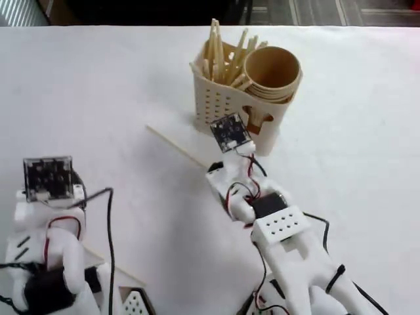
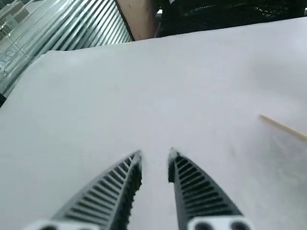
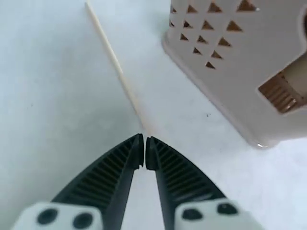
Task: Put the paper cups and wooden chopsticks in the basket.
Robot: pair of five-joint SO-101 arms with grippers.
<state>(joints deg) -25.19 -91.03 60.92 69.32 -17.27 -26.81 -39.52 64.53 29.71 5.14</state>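
A cream perforated basket (image 1: 223,108) stands at the middle back, holding several wooden chopsticks (image 1: 220,49) upright and stacked paper cups (image 1: 272,69). One loose chopstick (image 1: 174,146) lies flat on the white table in front of the basket's left side. My right gripper (image 3: 144,152) sits at the near end of that chopstick (image 3: 112,57), with its fingers closed on the tip, close beside the basket's wall (image 3: 240,72). My left gripper (image 2: 154,160) is open over bare table at the front left, with the loose chopstick (image 2: 283,128) off to its side.
The right arm (image 1: 275,230) stretches from the front edge toward the basket. The left arm (image 1: 49,197) stands at the front left corner, where a thin pale stick (image 1: 115,268), likely another chopstick, lies by its base. A white cloth covers the table.
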